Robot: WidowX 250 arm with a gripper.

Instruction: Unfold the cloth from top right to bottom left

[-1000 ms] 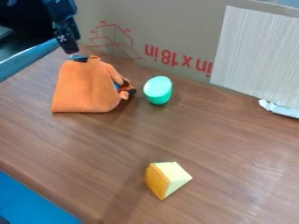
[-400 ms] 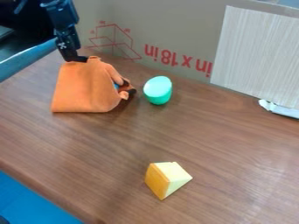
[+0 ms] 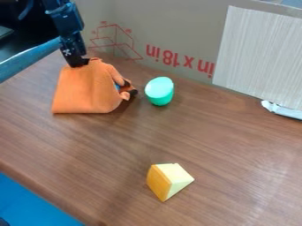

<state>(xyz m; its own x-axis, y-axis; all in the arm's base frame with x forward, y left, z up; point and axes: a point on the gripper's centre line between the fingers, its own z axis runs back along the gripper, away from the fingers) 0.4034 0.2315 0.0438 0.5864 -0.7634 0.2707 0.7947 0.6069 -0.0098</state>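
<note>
Brown wood grain is spread across the tabletop (image 3: pixel 212 145), and its near left edge is bordered by a bright blue surface (image 3: pixel 29 203). Nearest on the wood, a yellow wedge block (image 3: pixel 168 178) is seen, with a paler cream face turned to the right of the view. Farther back and to the left, the orange cloth (image 3: pixel 88 90) is found, still folded on itself; a broad, smooth panel is shown toward the near side, while loose folds are bunched at its right, where small dark and blue patches are exposed. Just beside those folds, a green cylinder (image 3: pixel 159 92) with a slanted, pale top is placed, apart from the cloth. At the cloth's far upper edge, the black gripper (image 3: pixel 77 63) is held low, pointed downward; whether it is open or closed, or whether any fabric is gripped, cannot be told. Behind, the tabletop is backed by cardboard (image 3: pixel 177 28) marked in red, and at the right a pale, streaked panel (image 3: pixel 259 53) is propped, with a crumpled white strip (image 3: pixel 283 110) at its foot.
</note>
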